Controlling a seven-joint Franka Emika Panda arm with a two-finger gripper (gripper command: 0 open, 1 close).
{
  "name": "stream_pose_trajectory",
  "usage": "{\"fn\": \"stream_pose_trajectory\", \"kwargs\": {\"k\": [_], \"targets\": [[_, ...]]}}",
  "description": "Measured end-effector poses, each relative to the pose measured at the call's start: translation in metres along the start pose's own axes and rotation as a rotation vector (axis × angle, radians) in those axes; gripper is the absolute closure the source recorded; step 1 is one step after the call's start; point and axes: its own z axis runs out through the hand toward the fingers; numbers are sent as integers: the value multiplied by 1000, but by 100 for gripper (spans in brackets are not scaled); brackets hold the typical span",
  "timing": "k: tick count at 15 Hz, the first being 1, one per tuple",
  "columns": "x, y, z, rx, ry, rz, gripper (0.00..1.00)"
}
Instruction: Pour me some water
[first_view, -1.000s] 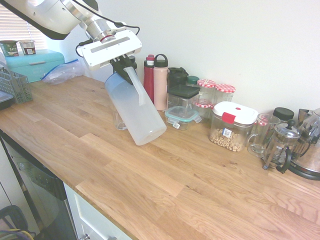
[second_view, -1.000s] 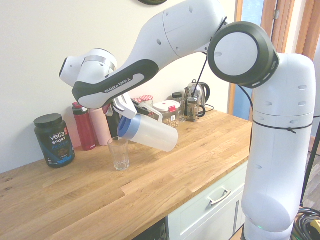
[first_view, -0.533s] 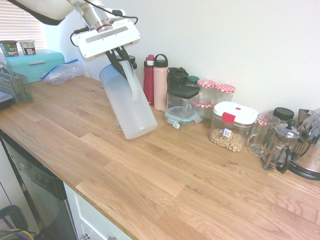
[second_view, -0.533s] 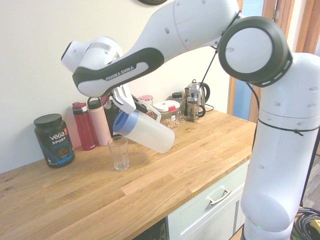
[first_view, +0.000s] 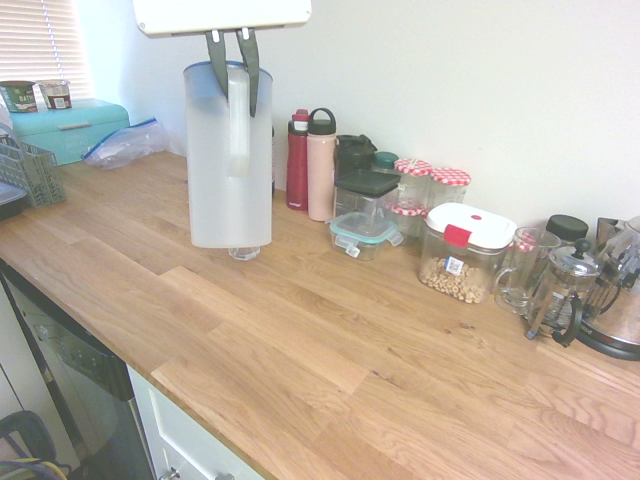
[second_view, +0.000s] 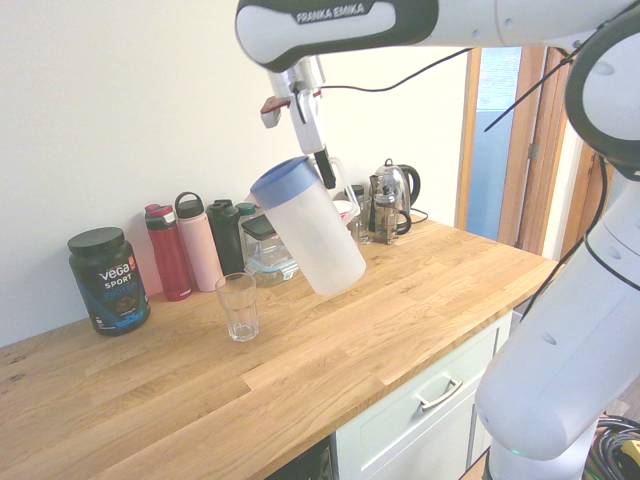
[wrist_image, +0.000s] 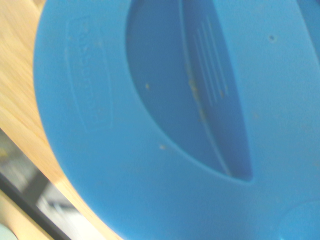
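Your gripper (first_view: 231, 62) is clamped on the handle (first_view: 238, 120) of 1 jug (second_view: 312, 236), hanging above the counter (first_view: 330, 350). The glass (second_view: 237, 306) sits at its 8 o'clock in the second exterior view. Smooth plastic looks slippery; hold the handle near the top.

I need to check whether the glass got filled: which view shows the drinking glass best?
The second exterior view: the glass stands in the open on the counter. In the first exterior view the pitcher hides all but its base. The wrist view shows only the pitcher's blue lid.

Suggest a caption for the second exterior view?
Robot hand lifts a blue-lidded pitcher by its handle above a glass.
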Motion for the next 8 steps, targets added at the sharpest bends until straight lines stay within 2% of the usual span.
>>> {"fn": "stream_pose_trajectory", "kwargs": {"k": [4,8], "targets": [[-4,78,53,132,-39,216,100],[-16,100,82,207,-22,428,100]]}}
